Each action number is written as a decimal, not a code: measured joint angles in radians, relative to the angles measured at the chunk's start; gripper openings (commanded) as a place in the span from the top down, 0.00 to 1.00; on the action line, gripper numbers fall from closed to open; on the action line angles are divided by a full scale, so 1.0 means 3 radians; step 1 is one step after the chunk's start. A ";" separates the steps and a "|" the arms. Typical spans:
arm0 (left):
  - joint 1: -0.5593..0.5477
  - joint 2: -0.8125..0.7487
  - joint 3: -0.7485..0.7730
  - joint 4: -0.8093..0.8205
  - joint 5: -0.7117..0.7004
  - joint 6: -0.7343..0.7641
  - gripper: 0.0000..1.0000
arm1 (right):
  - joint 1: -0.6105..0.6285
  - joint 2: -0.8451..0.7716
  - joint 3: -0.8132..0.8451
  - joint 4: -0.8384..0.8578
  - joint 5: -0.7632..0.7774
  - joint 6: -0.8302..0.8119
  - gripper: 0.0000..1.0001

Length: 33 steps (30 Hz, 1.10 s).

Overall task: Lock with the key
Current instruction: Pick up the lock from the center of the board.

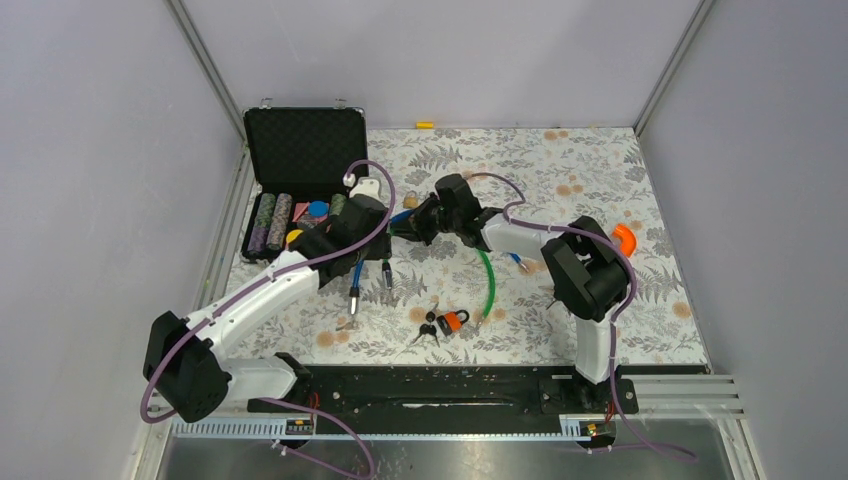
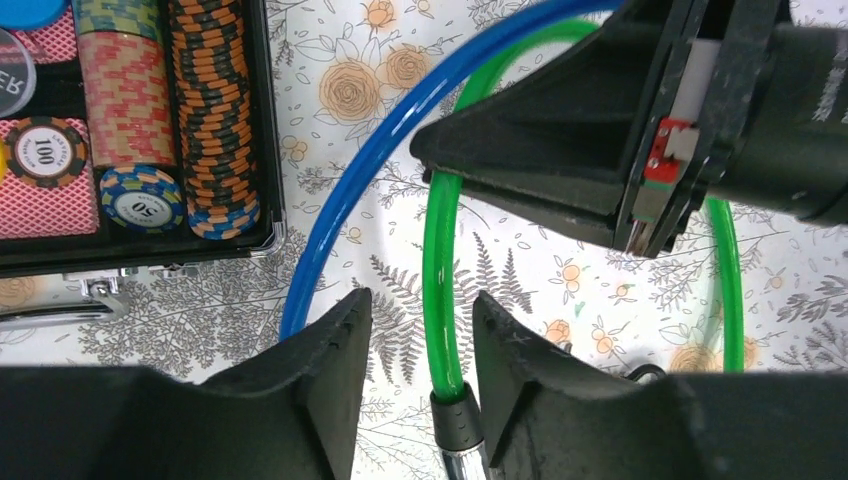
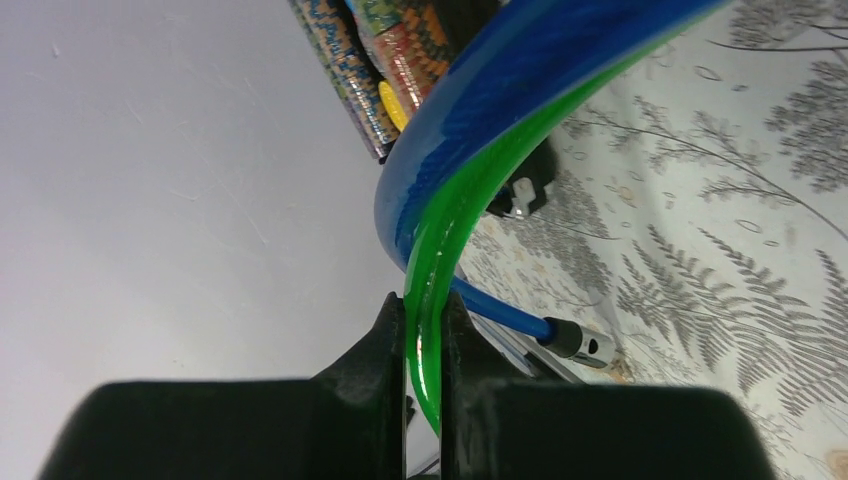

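In its own wrist view we see the right hand (image 3: 422, 300) clamped on the green cable (image 3: 438, 235), both fingers pressed against it with no gap. From that pinch the cable rises and bends away to the upper right, with the blue cable (image 3: 480, 90) riding along the outside of the curve. This view shows the blue cable's end (image 3: 580, 343), a black collar and a metal tip with a hole. Its long axis slants down to the right in that picture.

The left wrist view gives us what that one hides. The left hand (image 2: 422, 300) stands apart, a finger on either side of the green cable, and the counter's print shows between the cable and the left finger. The green cable's end (image 2: 462, 445), also a black collar and a metal tip, sits between those fingers and points back toward the wrist. From there the cable runs straight away and curls into a loop. Stacked chips (image 2: 210, 110) fill the upper left.

From above, we find both hands meeting near the middle of the counter (image 1: 620, 180), just beside the open case (image 1: 300, 150) at the far left corner. The orange padlock (image 1: 455, 322) and the keys (image 1: 428, 328) appear whole in this view alone. They lie close to the near edge, about midway along it, with the keys just left of the padlock and both well apart from the hands. They are too small for us to tell which way the keys point.
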 measured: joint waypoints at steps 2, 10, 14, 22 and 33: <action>0.0000 0.0001 0.0000 0.0028 0.0009 -0.0013 0.50 | 0.0000 -0.0025 -0.0089 0.0003 0.0004 0.0003 1.00; 0.0046 0.0173 0.0000 0.0066 0.0172 -0.0048 0.54 | 0.0000 -0.0031 -0.0186 0.0050 0.0000 0.0062 1.00; 0.0067 0.0318 0.0000 0.0065 0.0333 -0.0093 0.71 | 0.0000 -0.0045 -0.0188 0.0067 -0.0001 0.0078 1.00; 0.0131 0.0523 0.0022 0.0033 0.0543 -0.0150 1.00 | -0.0001 -0.0050 -0.0197 0.0085 0.0020 0.0088 0.98; 0.0153 0.0529 0.0184 -0.0061 0.0707 -0.0104 1.00 | -0.0028 -0.0388 -0.0403 -0.0010 0.0046 -0.0242 0.28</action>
